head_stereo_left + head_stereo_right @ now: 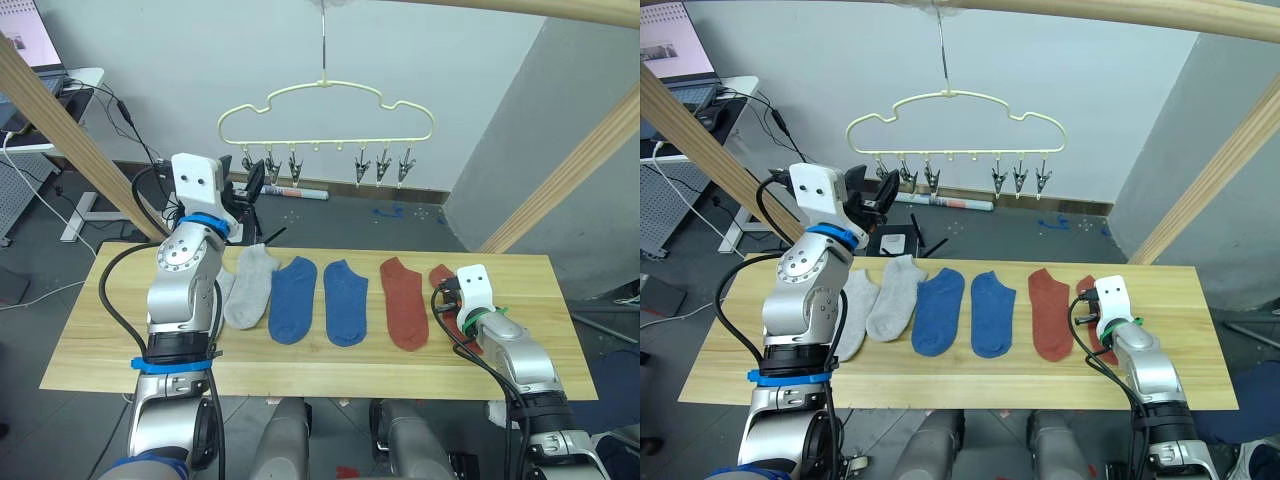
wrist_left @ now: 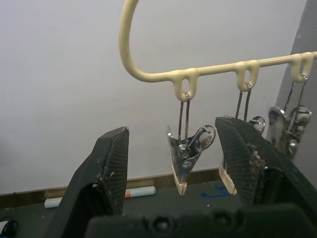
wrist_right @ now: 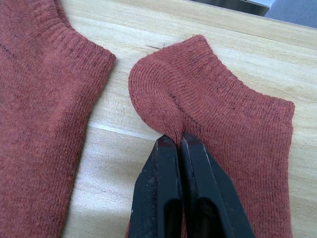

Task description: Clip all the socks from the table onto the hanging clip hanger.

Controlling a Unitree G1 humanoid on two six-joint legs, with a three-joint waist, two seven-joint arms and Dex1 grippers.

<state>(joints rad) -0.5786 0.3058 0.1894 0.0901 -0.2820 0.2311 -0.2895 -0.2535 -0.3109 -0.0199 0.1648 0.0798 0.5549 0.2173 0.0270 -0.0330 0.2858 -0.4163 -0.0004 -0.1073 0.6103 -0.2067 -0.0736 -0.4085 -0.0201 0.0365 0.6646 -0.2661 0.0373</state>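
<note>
Right wrist view: rust sock [image 3: 218, 104] fold pinched in right claw [image 3: 179, 143]

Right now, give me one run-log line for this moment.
left hand: open, around end clip | right hand: pinching rust red sock on table | hanger: clips bare

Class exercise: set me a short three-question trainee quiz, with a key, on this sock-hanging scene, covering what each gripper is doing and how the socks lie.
1. True or false: the right gripper has pinched a fold of a rust red sock on the table.
2. What hangs between the open jaws of the left gripper? A) a sock B) a metal clip C) nothing
3. How many socks are clipped to the clip hanger?

Key
1. True; its jaws are shut on the fabric.
2. B, the end metal clip.
3. None; the grey, blue and red socks all lie on the table.
</note>
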